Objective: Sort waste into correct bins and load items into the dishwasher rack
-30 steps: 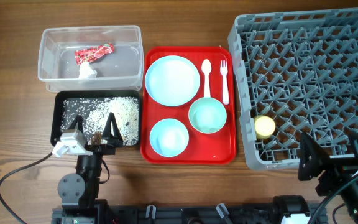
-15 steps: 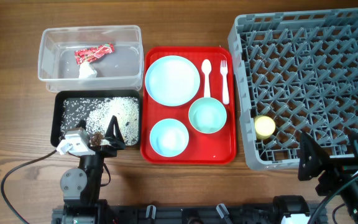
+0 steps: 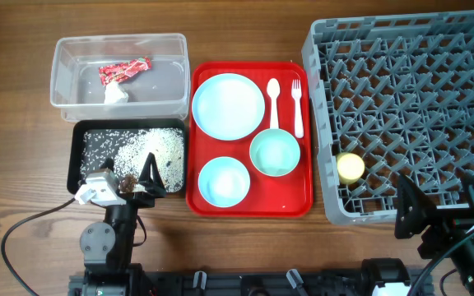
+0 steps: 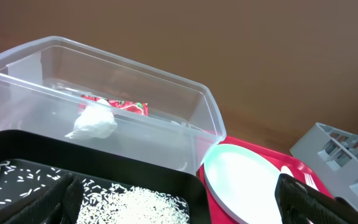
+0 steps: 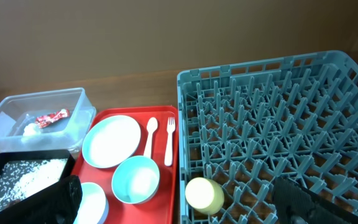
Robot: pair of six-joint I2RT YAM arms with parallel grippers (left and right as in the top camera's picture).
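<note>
The red wrapper (image 3: 124,71) and white tissue (image 3: 116,94) lie in the clear tub (image 3: 56,74). Rice (image 3: 134,148) covers the black tray (image 3: 74,156). The red tray (image 3: 290,193) holds the pale blue plate (image 3: 228,105), spoon (image 3: 273,103), fork (image 3: 296,107), mint bowl (image 3: 274,153) and small blue bowl (image 3: 223,182). The yellow cup (image 3: 350,167) stands in the grey rack (image 3: 418,82), at its front left. My left gripper (image 3: 130,177) is open and empty over the black tray's near edge. My right gripper (image 3: 443,218) is open and empty by the rack's front right.
The red tray sits between the bins on the left and the rack on the right. Bare wooden table (image 3: 15,164) lies left of the bins and along the near edge. A cable (image 3: 23,226) loops by the left arm base.
My left gripper has drawn back slightly toward the near edge and turned a little. The right arm and all objects have stayed put.
</note>
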